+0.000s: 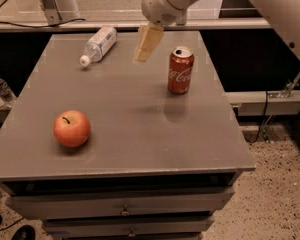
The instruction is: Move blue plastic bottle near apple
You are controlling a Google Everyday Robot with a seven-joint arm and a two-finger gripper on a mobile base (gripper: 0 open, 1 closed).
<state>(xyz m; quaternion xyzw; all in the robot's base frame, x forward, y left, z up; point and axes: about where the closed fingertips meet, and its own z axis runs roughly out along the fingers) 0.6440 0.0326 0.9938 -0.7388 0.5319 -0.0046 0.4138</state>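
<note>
White arm (176, 1) slants down from top centre; cream gripper (146, 45) hangs between the lying clear blue-labelled plastic bottle (99, 44) and red soda can (180, 70); it is open.

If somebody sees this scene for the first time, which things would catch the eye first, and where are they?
The round red-orange apple stands alone at the front left of the grey table, and the red Coca-Cola can stands upright at the back right. The robot's gripper hangs over the back of the table, between the can and the clear plastic bottle lying at the back left.
</note>
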